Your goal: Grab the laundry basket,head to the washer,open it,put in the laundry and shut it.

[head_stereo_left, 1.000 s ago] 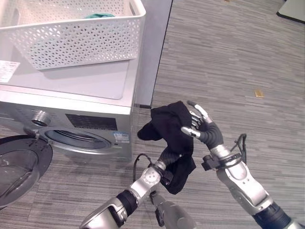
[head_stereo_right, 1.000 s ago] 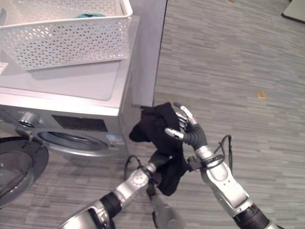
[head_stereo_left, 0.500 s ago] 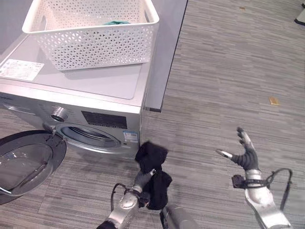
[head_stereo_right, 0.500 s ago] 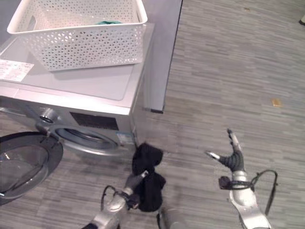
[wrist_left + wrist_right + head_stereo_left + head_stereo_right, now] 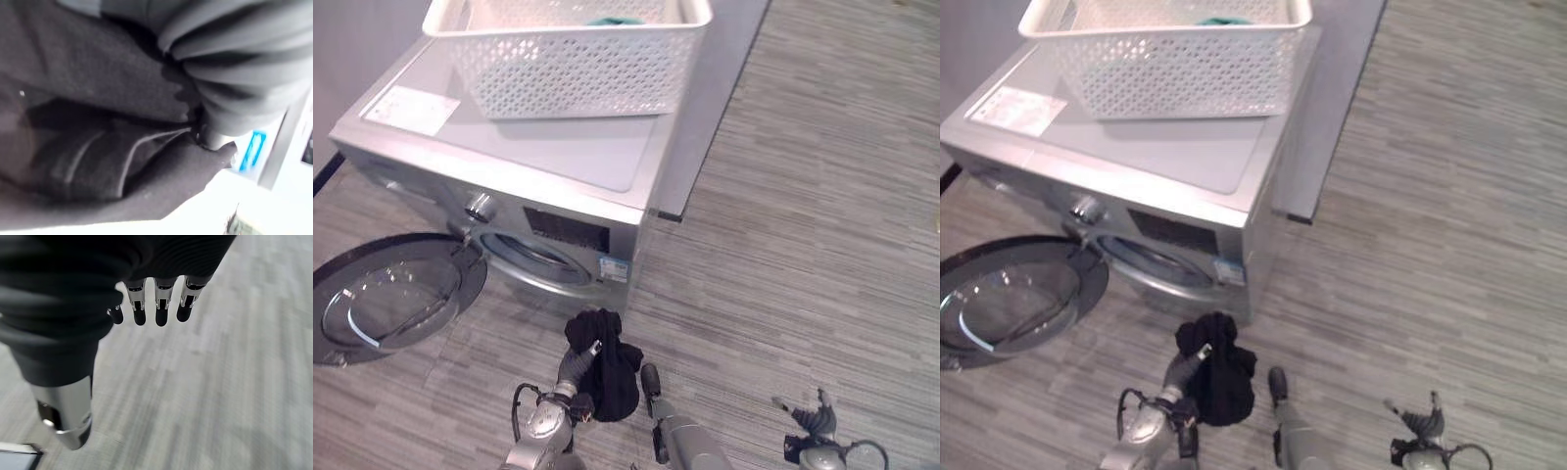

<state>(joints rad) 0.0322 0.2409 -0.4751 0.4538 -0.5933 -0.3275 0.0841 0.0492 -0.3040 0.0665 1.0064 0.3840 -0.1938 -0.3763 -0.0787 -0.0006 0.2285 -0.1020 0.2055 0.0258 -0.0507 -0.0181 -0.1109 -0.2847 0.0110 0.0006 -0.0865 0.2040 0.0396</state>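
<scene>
1. Left hand [image 5: 576, 368]: holding a black garment [image 5: 605, 364], which hangs from it. Its wrist view shows dark cloth folds pressed against the ribbed cover; the fingers are buried in the cloth, so whether they are curled or straight cannot be told. Judged purpose: the garment is carried low, below the drum mouth, ready for loading.

2. Washer [image 5: 548, 186]: silver, front-loading, just beyond the left hand. Its drum opening [image 5: 533, 259] sits ahead of that hand and slightly to its outer side.

3. Washer door [image 5: 391, 299]: round, glass-centred, swung fully open and lying well out to the left hand's outer side, leaving the drum mouth unobstructed. Judged: the opening step is done.

4. Laundry basket [image 5: 573, 49]: white, perforated, standing on the washer's top, far beyond and above both hands. A scrap of teal cloth [image 5: 612, 20] shows inside it, so more laundry appears to remain.

5. Right hand [image 5: 146, 303]: held low, well apart from the left hand on the side away from the washer, over bare grey plank floor [image 5: 822, 225]. Fingers straight and spread, thumb apart, holding nothing; idle.

6. View comparison: the eye views give the layout of washer, door, basket and garment; the left wrist view adds the close fold of cloth and a sliver of the washer's front with a blue label [image 5: 250, 149]; the right wrist view confirms the empty, extended fingers.
</scene>
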